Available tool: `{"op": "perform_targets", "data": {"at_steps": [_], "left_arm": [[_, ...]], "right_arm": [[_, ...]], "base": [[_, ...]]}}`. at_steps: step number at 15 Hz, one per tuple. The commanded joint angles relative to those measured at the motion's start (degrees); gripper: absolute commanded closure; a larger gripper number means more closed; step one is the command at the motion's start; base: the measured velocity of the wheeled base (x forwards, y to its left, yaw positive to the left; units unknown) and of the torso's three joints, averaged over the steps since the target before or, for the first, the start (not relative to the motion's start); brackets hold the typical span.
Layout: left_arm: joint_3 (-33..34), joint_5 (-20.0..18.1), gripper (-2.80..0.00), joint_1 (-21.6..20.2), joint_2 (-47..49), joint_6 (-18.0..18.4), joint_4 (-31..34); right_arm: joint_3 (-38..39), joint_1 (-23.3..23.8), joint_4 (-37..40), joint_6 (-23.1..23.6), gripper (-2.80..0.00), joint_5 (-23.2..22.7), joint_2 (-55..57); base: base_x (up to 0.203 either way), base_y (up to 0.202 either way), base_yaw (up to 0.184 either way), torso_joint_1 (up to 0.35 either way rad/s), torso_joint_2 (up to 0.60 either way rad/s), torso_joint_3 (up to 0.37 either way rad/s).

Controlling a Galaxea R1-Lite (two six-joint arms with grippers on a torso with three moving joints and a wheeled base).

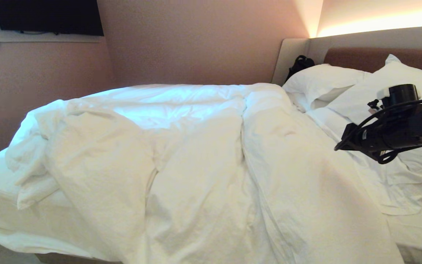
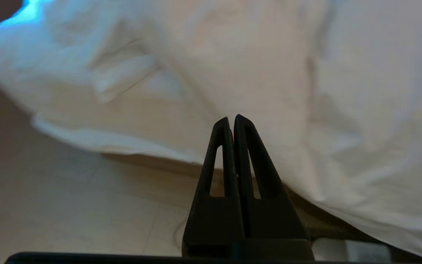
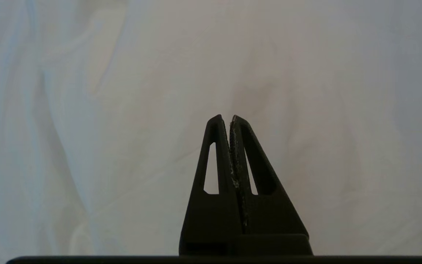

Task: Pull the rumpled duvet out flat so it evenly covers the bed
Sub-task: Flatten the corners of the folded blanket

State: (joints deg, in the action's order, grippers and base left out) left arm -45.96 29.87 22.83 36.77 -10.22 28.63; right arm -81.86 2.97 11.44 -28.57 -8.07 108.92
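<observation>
Bed [image 1: 346, 46]: wide, with beige-framed brown padded headboard at far right end; white sheeted mattress exposed along head end.
Duvet [image 1: 196, 165]: white, puffy, heavily wrinkled; spread over most of bed from foot end toward pillows, bunched in folds at foot-end corner, one long ridge running across middle; near edge draped over bed's near side, hem hanging above floor in left wrist view [image 2: 306, 91].
Pillows [image 1: 324, 82]: two, white, plump, propped at head end against headboard, one by far corner, the other beside it nearer.
Floor [image 2: 68, 205]: pale, seen below duvet's hanging edge.
Screen [image 1: 48, 16]: dark, mounted on wall beyond foot end.
Black bag [image 1: 299, 64]: wedged in far head-end corner, between headboard panel and far pillow.
Right gripper [image 3: 230, 118]: over head end of bed, above sheet near the closer pillow; jaws pressed together, holding nothing; white fabric filling view beyond tips.
Left gripper [image 2: 232, 118]: outside head view; at bed's near side, tips pointing at duvet's overhanging edge; jaws closed tight, empty.
</observation>
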Motion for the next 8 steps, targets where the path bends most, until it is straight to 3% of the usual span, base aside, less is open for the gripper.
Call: {"op": "perform_targets", "data": {"at_steps": [1, 6, 8], "left_arm": [[3.4, 0.7, 0.00, -4.0, -6.8, -0.2, 0.2], [8.9, 0.6, 0.00, -16.0, -16.7, 0.3, 0.1], [10.5, -1.0, 0.00, -18.7, -19.4, 1.8, 0.1]], "right_arm": [[-0.2, 0.1, 0.0, -0.2, 0.00, -0.1, 0.5], [-0.8, 1.2, -0.5, 0.1, 0.00, -0.2, 2.3], [-0.8, 1.1, -3.6, 0.1, 0.00, -0.3, 3.4]], "base": [[0.000, 0.000, 0.000, 0.000, 0.00, 0.000], [0.000, 0.000, 0.000, 0.000, 0.00, 0.000], [0.000, 0.000, 0.000, 0.000, 0.00, 0.000]]}}
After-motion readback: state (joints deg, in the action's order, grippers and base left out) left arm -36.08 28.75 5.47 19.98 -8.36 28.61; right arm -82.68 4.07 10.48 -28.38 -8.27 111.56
